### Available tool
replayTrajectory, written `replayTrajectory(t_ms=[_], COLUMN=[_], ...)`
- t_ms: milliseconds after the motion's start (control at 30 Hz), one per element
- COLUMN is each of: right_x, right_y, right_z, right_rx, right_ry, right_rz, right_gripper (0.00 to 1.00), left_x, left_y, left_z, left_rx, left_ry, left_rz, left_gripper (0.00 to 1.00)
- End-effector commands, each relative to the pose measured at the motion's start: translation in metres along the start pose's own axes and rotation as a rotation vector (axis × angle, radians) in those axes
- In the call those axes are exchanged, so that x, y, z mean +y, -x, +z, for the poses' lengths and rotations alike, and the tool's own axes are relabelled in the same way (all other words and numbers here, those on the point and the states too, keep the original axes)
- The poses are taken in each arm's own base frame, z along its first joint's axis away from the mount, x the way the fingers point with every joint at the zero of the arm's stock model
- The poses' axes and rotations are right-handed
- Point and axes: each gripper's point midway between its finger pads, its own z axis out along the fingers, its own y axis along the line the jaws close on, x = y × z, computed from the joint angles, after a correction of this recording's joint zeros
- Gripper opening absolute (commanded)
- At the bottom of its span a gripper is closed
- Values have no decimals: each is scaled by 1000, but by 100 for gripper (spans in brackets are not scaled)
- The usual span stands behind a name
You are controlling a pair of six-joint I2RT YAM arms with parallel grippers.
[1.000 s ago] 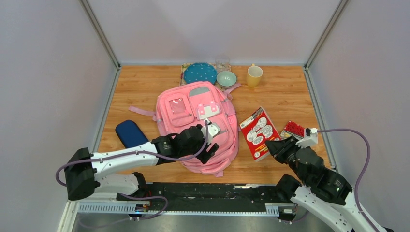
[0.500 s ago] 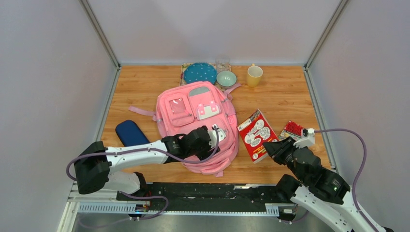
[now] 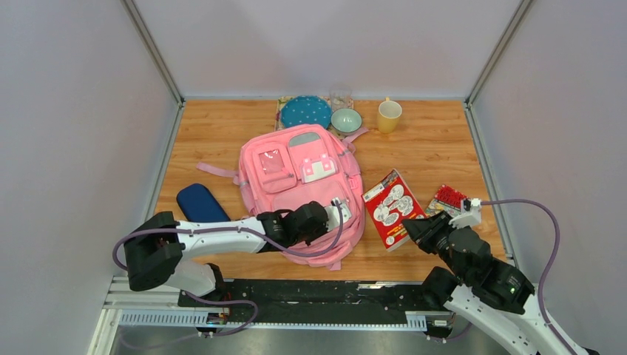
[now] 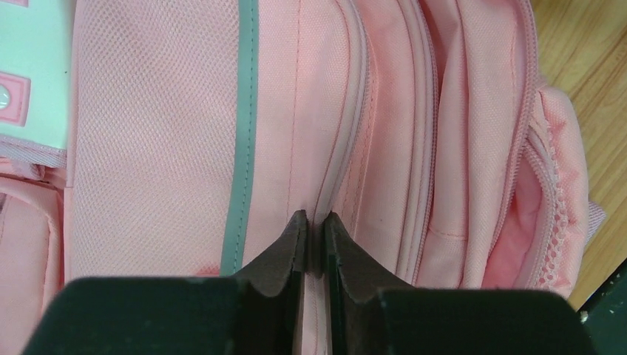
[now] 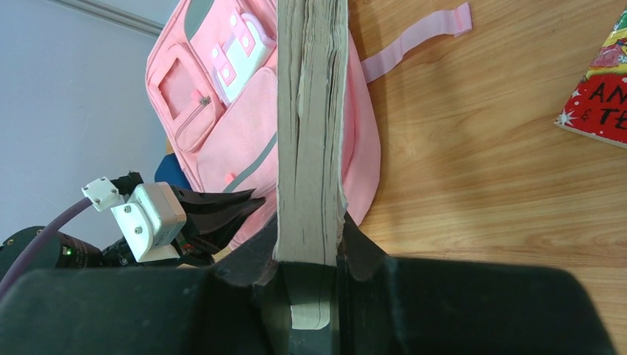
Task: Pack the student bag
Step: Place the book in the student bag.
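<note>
The student bag [image 3: 296,166], a pink backpack with grey trims, lies flat at the table's centre. My left gripper [image 3: 337,215] is at its lower right side. In the left wrist view the left gripper [image 4: 312,222] is shut on a fold of the student bag [image 4: 148,148] along a zip seam. An open zip mouth [image 4: 543,200] gapes at the bag's right edge. My right gripper [image 3: 412,224] is shut on a thick red book [image 3: 390,203], just right of the bag. The right wrist view shows the book's page edges [image 5: 310,111] upright between the right gripper [image 5: 310,248].
A second red booklet [image 3: 449,197] lies right of the held book. A navy zip pouch [image 3: 201,203] sits left of the bag. At the back stand a blue dotted plate [image 3: 305,111], a teal bowl [image 3: 346,119], a glass [image 3: 341,96] and a yellow mug [image 3: 389,115].
My left gripper slid toward the bag's lower right edge and went from open to shut on its fabric. My right gripper with the book barely moved.
</note>
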Motion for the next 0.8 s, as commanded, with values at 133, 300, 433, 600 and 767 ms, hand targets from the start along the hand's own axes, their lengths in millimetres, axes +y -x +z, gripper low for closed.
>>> replayTrajectory(t_ms=[133, 300, 433, 600, 767], right_x=[18, 12, 8, 1, -7], right_y=[13, 11, 10, 12, 17], right_z=[-3, -7, -13, -24, -33], right_rx=[-49, -39, -33, -35, -50], right_ry=[69, 55, 63, 72, 62], right_rz=[71, 76, 95, 121, 137], right_gripper=[0, 0, 0, 0, 0], left_x=[21, 31, 43, 56, 74], left_y=[2, 35, 67, 102, 125], left_z=[3, -14, -35, -56, -76], left_rx=[-2, -84, -163, -228, -280], left_ry=[114, 140, 161, 152, 131], left_rz=[3, -66, -115, -175, -261], left_gripper=[0, 0, 0, 0, 0])
